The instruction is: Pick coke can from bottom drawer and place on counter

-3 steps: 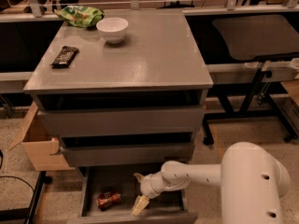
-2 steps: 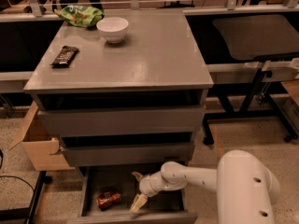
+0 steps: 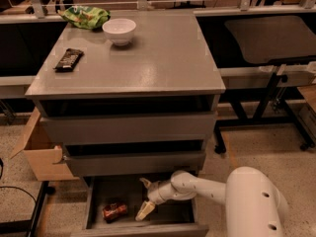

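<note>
Counter (image 3: 163,58) open along its front edge, bottom drawer (image 3: 143,230) pulled out — gripper (image 3: 144,197) inside, spread wide, beside coke can (image 3: 114,211).

The bottom drawer (image 3: 90,207) is pulled out below the counter's (image 3: 158,63) front edge. A coke can (image 3: 114,211) lies on its side in the drawer's left half. The gripper (image 3: 144,197) reaches in from the right, just beside the can but not touching it, with its fingers spread apart. On the counter, a white bowl (image 3: 119,31) and a green chip bag (image 3: 84,17) sit near the back left corner. A dark candy bar (image 3: 68,59) lies by the left edge.
</note>
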You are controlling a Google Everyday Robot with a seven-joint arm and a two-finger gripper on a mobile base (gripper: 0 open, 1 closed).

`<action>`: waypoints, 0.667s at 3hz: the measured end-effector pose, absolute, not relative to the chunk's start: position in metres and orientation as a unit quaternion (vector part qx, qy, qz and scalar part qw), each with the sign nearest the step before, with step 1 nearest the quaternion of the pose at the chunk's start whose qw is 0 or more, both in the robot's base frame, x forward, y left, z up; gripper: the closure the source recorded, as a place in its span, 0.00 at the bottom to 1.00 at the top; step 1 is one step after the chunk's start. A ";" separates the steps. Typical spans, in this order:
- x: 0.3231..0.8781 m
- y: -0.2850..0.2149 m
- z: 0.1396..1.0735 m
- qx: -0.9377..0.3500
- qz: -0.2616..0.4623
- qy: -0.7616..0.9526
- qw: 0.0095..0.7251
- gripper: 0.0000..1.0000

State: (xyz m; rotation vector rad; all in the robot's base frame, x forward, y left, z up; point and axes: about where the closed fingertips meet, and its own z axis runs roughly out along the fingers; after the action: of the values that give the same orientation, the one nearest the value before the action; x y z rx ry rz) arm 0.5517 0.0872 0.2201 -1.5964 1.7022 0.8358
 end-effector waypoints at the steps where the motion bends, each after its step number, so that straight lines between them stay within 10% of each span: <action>1: 0.554 0.102 0.208 -0.617 0.320 0.642 0.323 0.00; 2: 0.558 0.120 0.189 -0.621 0.326 0.634 0.326 0.00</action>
State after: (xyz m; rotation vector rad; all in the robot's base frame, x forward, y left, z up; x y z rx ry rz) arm 0.5576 0.1200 0.1887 -1.6274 1.6609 0.8535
